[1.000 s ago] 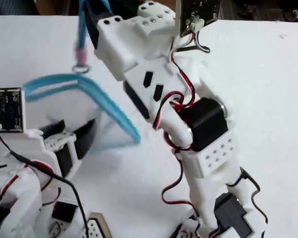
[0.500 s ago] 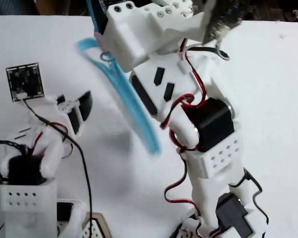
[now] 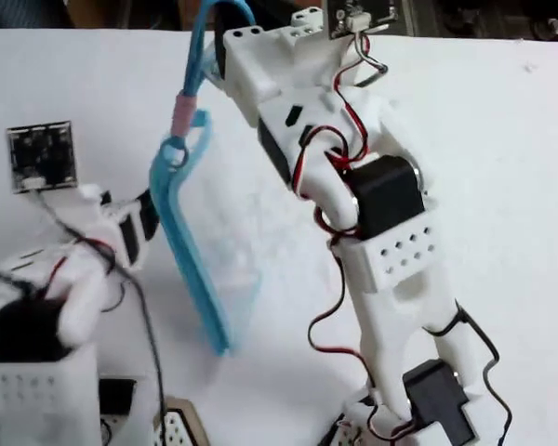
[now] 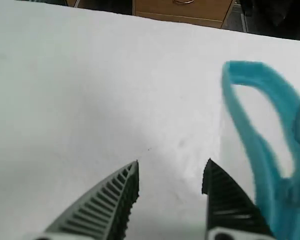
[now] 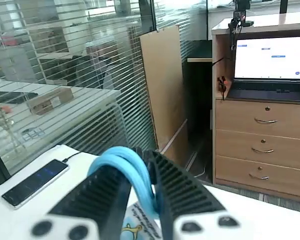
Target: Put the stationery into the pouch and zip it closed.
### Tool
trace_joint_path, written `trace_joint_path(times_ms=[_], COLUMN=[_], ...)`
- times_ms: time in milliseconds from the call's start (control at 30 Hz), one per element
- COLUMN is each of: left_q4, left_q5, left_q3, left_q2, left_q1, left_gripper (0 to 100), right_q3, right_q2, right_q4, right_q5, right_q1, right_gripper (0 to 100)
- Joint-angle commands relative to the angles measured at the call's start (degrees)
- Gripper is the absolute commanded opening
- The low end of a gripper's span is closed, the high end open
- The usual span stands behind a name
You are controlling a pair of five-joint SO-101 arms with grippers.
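Right jaws pinch the blue strap (image 5: 121, 159), hanging the pouch (image 3: 191, 251) over the table (image 3: 502, 139); left jaws gape empty beside it. Likely the zipping step: next, left must anchor the pouch.

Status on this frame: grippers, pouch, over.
Left gripper open, empty, beside pouch. Right gripper shut on strap, pouch dangling from it. Zip state unclear.
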Motion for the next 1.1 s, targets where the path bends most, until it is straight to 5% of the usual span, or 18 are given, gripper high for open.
trace_joint_path(times_ms=[0,233,333,733,900,1067], left_q4=[8.7,24.35,24.97,13.89,10.9,14.24], left_q5=[-4.92,-10.2,-10.2,-4.92,-5.01,-5.19], left_q3=[-13.63,-34.02,-36.92,-11.69,-9.32,-11.96], left_q2=[-0.31,-0.31,-1.36,-5.76,-5.67,-5.85], left_q1=[-0.4,-0.4,-0.4,-5.76,-5.32,-5.32], left_gripper=[22,22,22,28,28,28], right_q3=[-0.44,0.0,-0.09,-0.09,0.0,0.62], right_q2=[-0.92,-0.75,-0.92,-6.46,-11.12,-11.65], right_q4=[0.04,0.04,-0.13,1.01,9.1,11.74], right_q5=[0.62,0.53,0.53,0.7,2.11,2.11], right_q1=[0.4,0.22,0.22,-1.89,-9.27,-8.66], right_gripper=[1.6,1.6,1.6,1.6,1.6,1.6])
